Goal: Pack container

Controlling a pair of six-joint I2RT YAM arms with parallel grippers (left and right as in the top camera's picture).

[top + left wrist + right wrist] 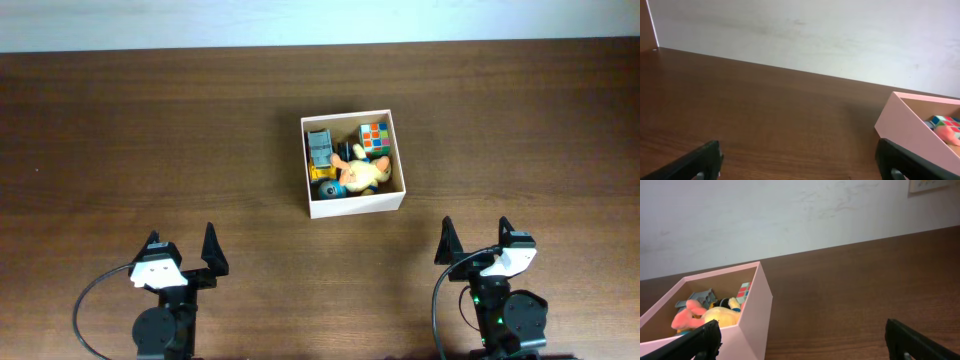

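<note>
I am holding my left gripper [181, 240] and right gripper [476, 232] spread fully wide, with nothing in either, near the front edge of the table [150, 120]. The container [355, 205] is sitting mid-table, well beyond the 2 grippers and between them, holding a puzzle cube [374, 137], a yellow plush [358, 174] and a grey toy [320, 148].
</note>
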